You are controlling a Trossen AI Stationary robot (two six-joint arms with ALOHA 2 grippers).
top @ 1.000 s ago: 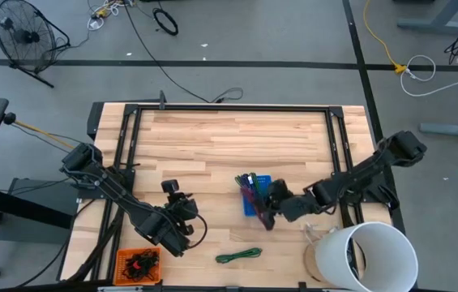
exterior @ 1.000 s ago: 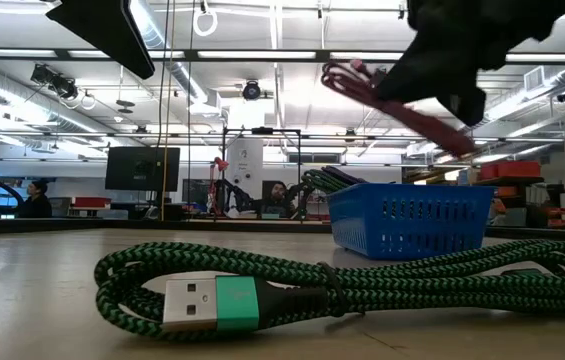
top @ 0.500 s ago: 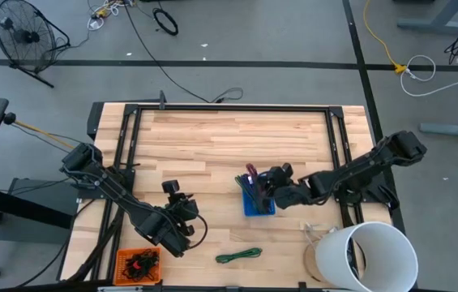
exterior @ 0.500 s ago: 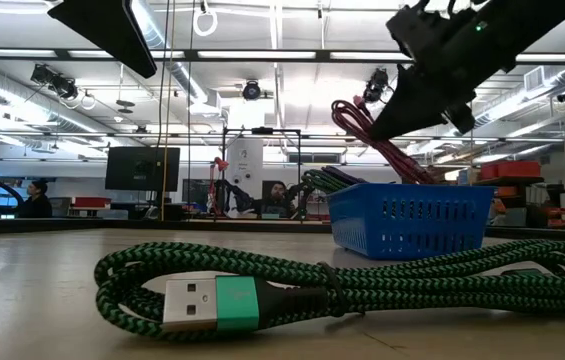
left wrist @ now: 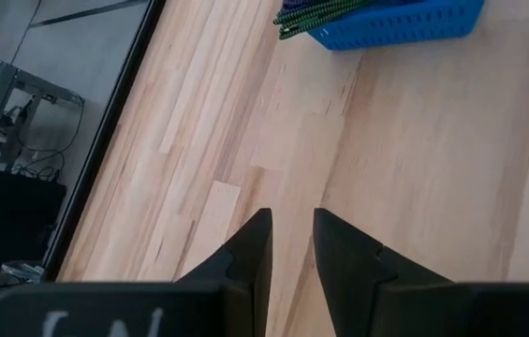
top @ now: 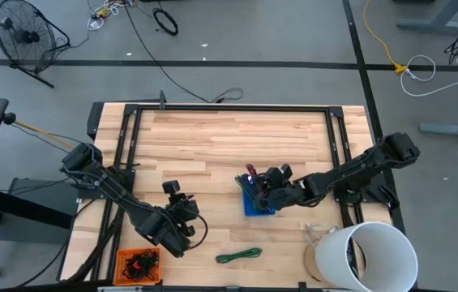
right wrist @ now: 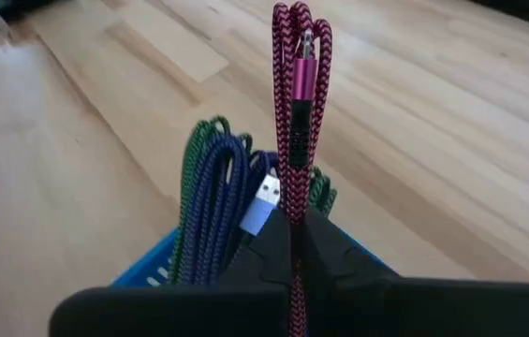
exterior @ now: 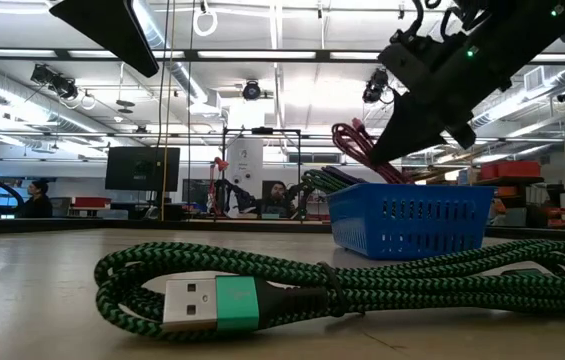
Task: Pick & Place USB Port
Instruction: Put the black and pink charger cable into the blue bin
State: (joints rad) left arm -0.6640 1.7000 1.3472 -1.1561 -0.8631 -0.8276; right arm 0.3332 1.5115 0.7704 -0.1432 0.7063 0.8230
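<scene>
Here, I am working over the table (top: 212, 138), a broad wooden top that gives my two arms room on either side. By its right edge a white bucket (top: 370, 258) is standing, well clear of my reach path, and at the near left corner an orange tray (top: 138, 265) is holding a dark tangle. My left tool (top: 181, 234) is waiting raised near that tray, its fingers (left wrist: 250, 248) parted narrowly around nothing, kept out of the way. The blue basket (top: 256, 200) is sitting mid-table with green and blue cables bundled upright in it, so I am coming at it from above. My right tool (top: 263, 185) is hovering over the basket, pinching the red cable (right wrist: 296, 112) tightly between closed fingers; I am holding the coil folded and hanging so it can drop in beside the others. A green cable (top: 238, 256) is lying loose on the table near the front edge, probably next for collection.
</scene>
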